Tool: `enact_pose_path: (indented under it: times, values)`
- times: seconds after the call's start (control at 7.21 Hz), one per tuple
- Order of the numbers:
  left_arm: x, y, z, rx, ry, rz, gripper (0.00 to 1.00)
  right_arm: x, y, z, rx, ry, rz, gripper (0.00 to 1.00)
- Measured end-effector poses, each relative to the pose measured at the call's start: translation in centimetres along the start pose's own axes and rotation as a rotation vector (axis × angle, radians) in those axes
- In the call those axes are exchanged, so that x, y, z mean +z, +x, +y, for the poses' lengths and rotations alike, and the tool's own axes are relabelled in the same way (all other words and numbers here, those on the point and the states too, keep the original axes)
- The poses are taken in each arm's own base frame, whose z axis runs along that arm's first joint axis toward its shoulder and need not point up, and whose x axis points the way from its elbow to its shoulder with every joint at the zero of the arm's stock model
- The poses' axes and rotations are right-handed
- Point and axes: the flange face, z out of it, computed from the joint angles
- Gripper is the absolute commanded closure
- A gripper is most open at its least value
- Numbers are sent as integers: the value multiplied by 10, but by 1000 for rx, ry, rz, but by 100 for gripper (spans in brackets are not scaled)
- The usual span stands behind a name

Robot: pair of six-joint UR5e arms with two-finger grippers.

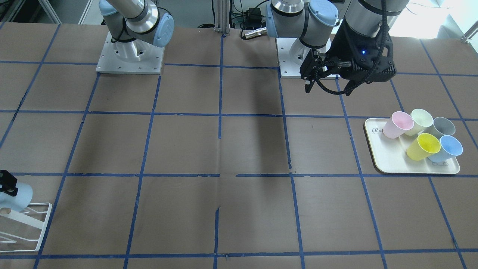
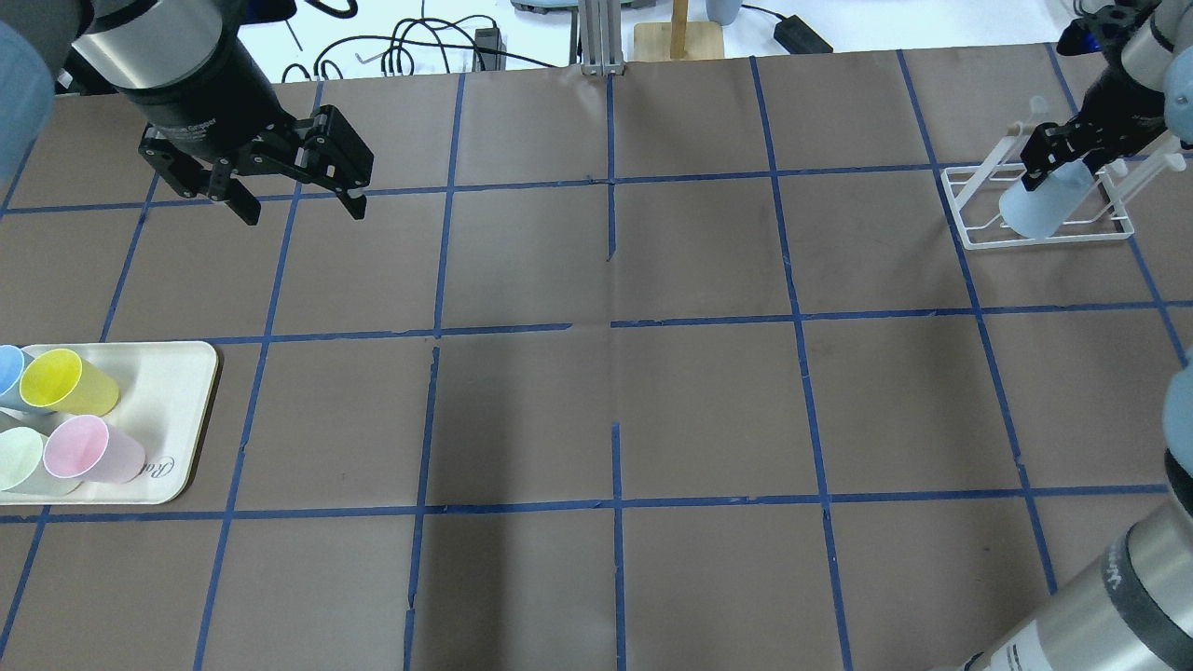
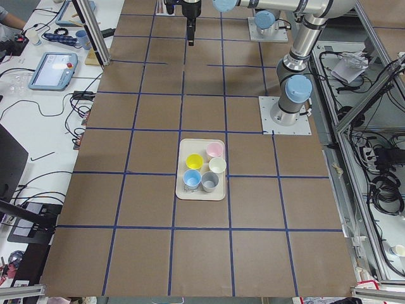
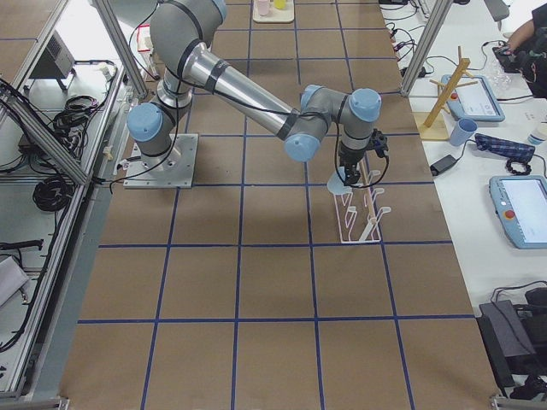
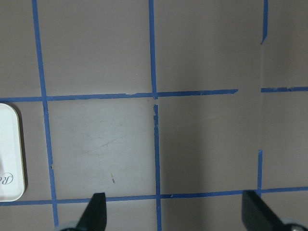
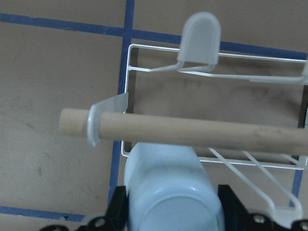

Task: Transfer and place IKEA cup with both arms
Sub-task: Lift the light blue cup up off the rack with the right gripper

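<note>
The right gripper (image 2: 1072, 157) is clamped on the small pale sky-blue plastic tumbler (image 2: 1036, 207), gripping it near its narrow base. In the right wrist view the tumbler's long axis runs from 6 to 12 o'clock, mouth leading, toward the horizontal wooden dowel (image 6: 192, 132) of the white wire rack (image 2: 1044, 240). Whether they touch, I cannot tell. The left gripper (image 2: 303, 210), jaws apart and holding nothing, hangs well apart at 9 o'clock in the overhead view.

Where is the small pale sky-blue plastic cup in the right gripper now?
Overhead view, top right: the pale sky-blue plastic cup sits in the right gripper, tilted at the white wire rack, far from the cream tray.
</note>
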Motion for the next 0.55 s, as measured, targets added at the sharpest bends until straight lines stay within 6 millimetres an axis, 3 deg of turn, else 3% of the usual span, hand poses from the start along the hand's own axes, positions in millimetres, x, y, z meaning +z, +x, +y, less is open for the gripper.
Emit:
enact_pose_path:
  times: [0.55]
  values:
    - [-2,0,0,0,3,0,0,-36,3,0,-10,-12,20,84]
